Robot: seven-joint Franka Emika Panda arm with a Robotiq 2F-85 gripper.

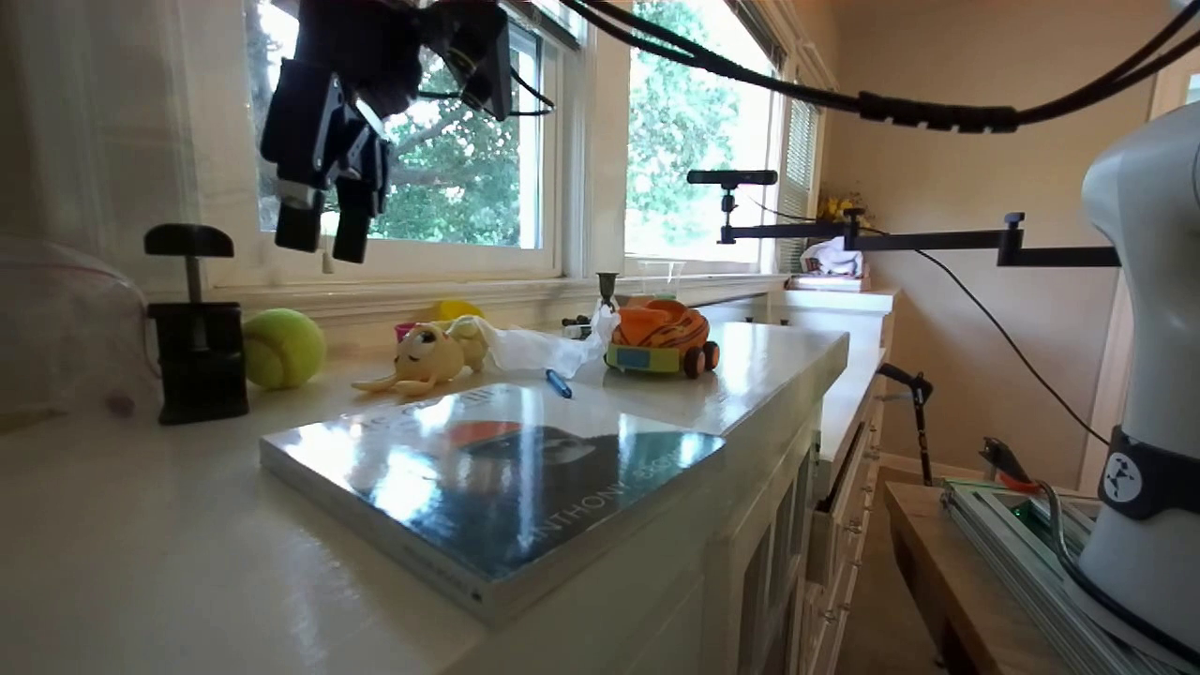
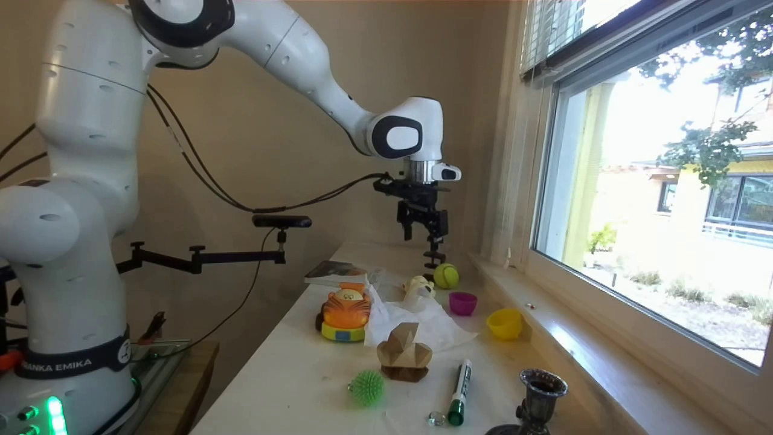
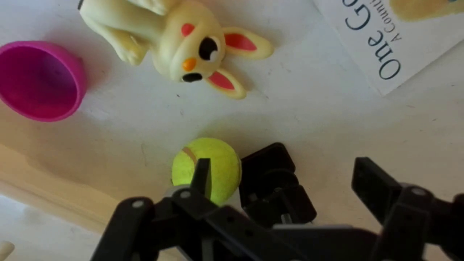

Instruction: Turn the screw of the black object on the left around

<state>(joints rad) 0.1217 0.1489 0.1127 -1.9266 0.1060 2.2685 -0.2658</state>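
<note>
- Claw (image 1: 324,234), black two-fingered, spread wide, empty.
- Black C-shaped clamp (image 1: 200,380) with black crossbar-topped screw (image 1: 189,241): left in an exterior view, beside fuzzy yellow tennis ball (image 1: 285,349).
- Off-centre drop could whack that ball; clamp, if light, might just spin.

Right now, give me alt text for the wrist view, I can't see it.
An open black claw frames a black clamp-like stand, seen from above. A tennis ball beside it is partly hidden; higher in view are a toy rabbit, magenta cup and book corner.
</note>
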